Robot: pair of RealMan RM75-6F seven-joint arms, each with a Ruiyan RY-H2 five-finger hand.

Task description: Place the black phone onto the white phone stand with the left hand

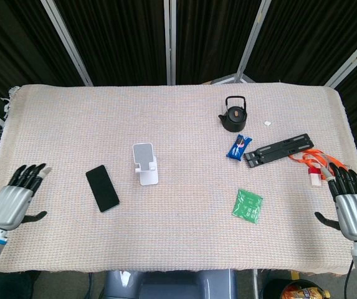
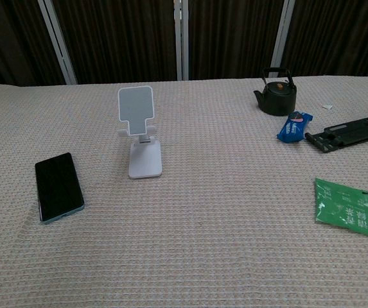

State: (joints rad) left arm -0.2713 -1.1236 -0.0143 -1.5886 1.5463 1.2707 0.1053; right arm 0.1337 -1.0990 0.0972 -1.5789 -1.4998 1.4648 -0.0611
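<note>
The black phone (image 1: 102, 188) lies flat, screen up, on the woven cloth, left of the white phone stand (image 1: 145, 164). From the chest the phone (image 2: 58, 186) and the upright stand (image 2: 140, 130) show about a phone's width apart. My left hand (image 1: 15, 204) hovers over the table's left front edge, well left of the phone, open and empty with fingers spread. At the right front edge my right hand (image 1: 352, 210) is also open and empty. Neither hand appears in the chest view.
A black teapot (image 1: 233, 114), a blue packet (image 1: 238, 146), a black flat bracket (image 1: 281, 149), an orange lanyard with a red-white tag (image 1: 317, 167) and a green sachet (image 1: 247, 205) occupy the right half. The cloth-covered table (image 1: 66, 124) ends against dark curtains.
</note>
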